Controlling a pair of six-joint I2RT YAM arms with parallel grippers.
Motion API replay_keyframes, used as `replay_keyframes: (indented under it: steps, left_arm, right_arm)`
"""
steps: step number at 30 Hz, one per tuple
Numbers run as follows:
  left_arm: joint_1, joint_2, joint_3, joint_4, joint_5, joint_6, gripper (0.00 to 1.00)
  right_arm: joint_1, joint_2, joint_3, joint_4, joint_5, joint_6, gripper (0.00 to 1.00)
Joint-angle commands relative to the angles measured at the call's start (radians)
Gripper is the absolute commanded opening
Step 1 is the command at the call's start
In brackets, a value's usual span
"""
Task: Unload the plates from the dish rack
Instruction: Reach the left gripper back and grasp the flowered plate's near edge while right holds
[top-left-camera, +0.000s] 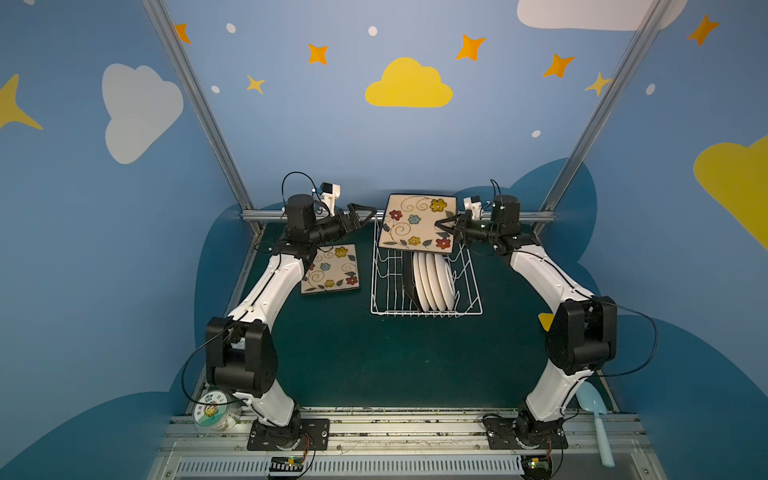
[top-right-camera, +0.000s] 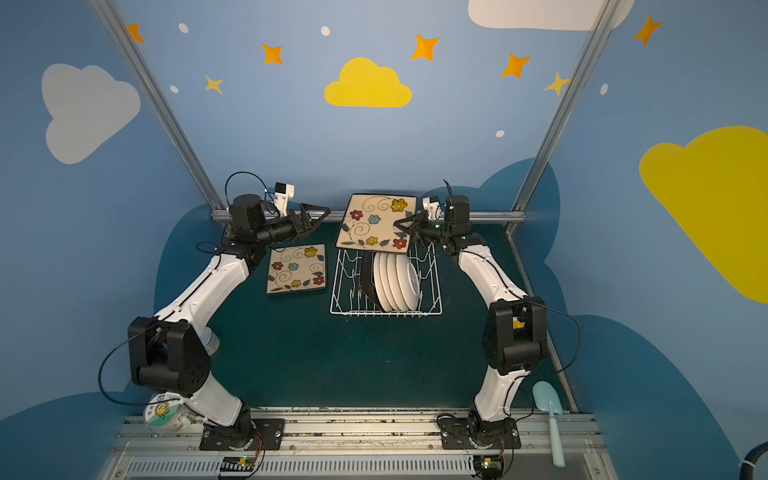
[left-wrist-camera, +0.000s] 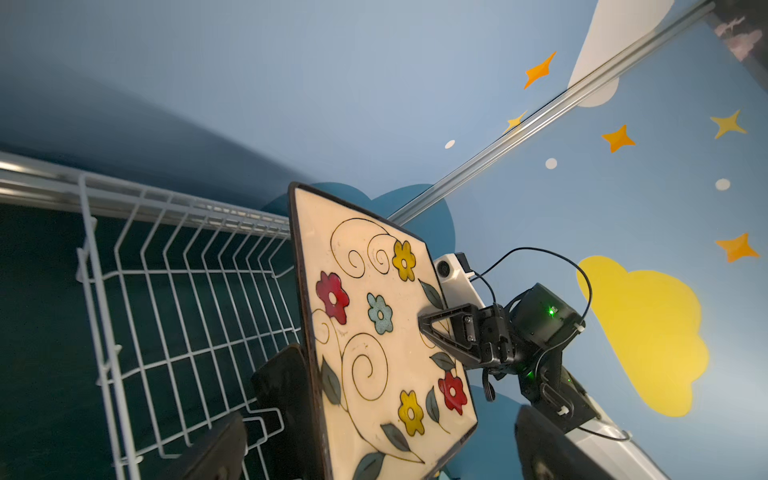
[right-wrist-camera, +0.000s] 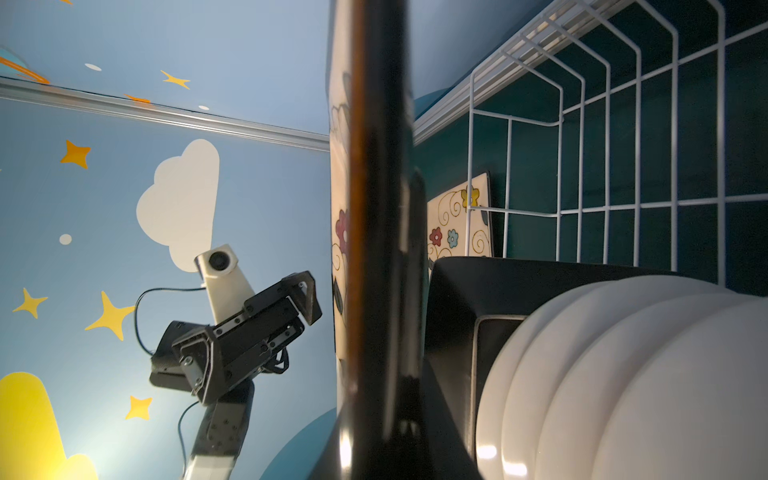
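My right gripper (top-left-camera: 442, 224) is shut on the right edge of a square flowered plate (top-left-camera: 417, 222), which hangs tilted above the far end of the white wire dish rack (top-left-camera: 426, 313). The right wrist view shows that plate (right-wrist-camera: 374, 249) edge-on. My left gripper (top-left-camera: 366, 214) stands open just left of the plate, with a small gap between them in the right wrist view. Another square flowered plate (top-left-camera: 331, 269) lies flat on the mat left of the rack. In the rack stand a black-backed square plate (top-left-camera: 409, 282) and several round white plates (top-left-camera: 434, 280).
A clear tub with a sunflower label (top-left-camera: 216, 411) sits by the left arm's base. By the right arm's base lies a pale blue spatula (top-left-camera: 598, 419). Something yellow (top-left-camera: 545, 321) shows behind the right elbow. A metal rail (top-left-camera: 257, 215) runs along the back edge.
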Motion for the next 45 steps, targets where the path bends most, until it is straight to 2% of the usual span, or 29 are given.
replay_keyframes:
  steps: [1,7,14,18,25,31,45]
  left_arm:
    - [-0.013,0.057,0.074,0.023,0.075,-0.110,0.99]
    - [-0.050,0.160,0.179,-0.056,0.126,-0.113,0.98]
    - [-0.083,0.222,0.221,-0.045,0.178,-0.155,0.92]
    - [-0.104,0.246,0.233,-0.041,0.209,-0.166,0.85]
    - [-0.116,0.267,0.250,-0.020,0.242,-0.192,0.63]
    - [-0.116,0.274,0.263,-0.026,0.285,-0.187,0.51]
    - [-0.116,0.289,0.303,-0.098,0.331,-0.146,0.38]
  right_arm:
    - [-0.002,-0.067,0.032,0.199,-0.091,-0.002,0.00]
    - [-0.002,-0.060,0.034,0.202,-0.111,0.004,0.00]
    - [-0.001,-0.056,0.034,0.202,-0.123,0.009,0.00]
    - [0.000,-0.053,0.033,0.212,-0.128,0.018,0.00]
    - [0.000,-0.056,0.029,0.200,-0.134,0.009,0.00]
    - [-0.001,-0.054,0.037,0.175,-0.159,-0.013,0.00]
    - [-0.001,-0.035,0.077,0.081,-0.227,-0.089,0.00]
